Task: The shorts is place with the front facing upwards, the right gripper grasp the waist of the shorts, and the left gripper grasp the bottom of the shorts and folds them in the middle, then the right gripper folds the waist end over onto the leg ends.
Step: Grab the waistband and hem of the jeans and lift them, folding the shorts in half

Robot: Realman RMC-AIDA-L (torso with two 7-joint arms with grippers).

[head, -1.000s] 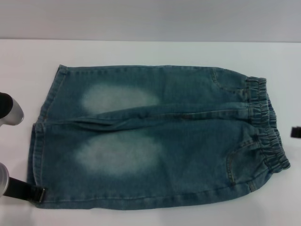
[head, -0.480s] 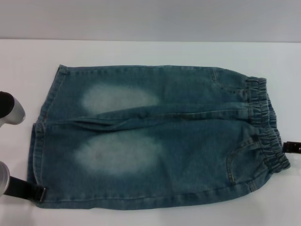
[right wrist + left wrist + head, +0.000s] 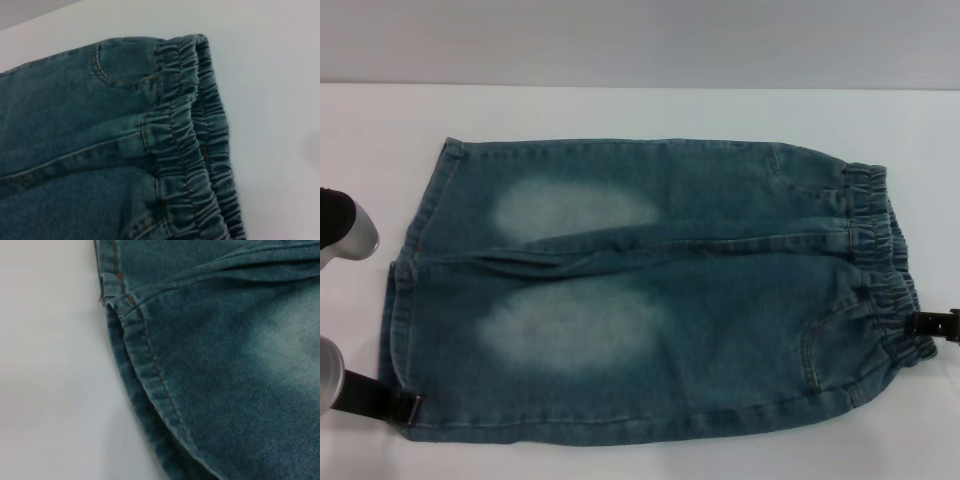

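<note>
White table (image 3: 620, 110) | left gripper (image 3: 408, 408) at leg hem | right gripper (image 3: 932, 325) seemingly touching waistband

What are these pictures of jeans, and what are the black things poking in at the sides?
A robot with two arms is about to fold the shorts, which lie flat on a white table. The wide picture is from a camera on its head. The black thing at the near corner of the leg ends is the left gripper. The one by the waist of the shorts is the right gripper. The two close-ups come from cameras on the wrists: one shows a flat leg hem, the other the ruffled waistband. I can't tell if either gripper holds the cloth yet.
</note>
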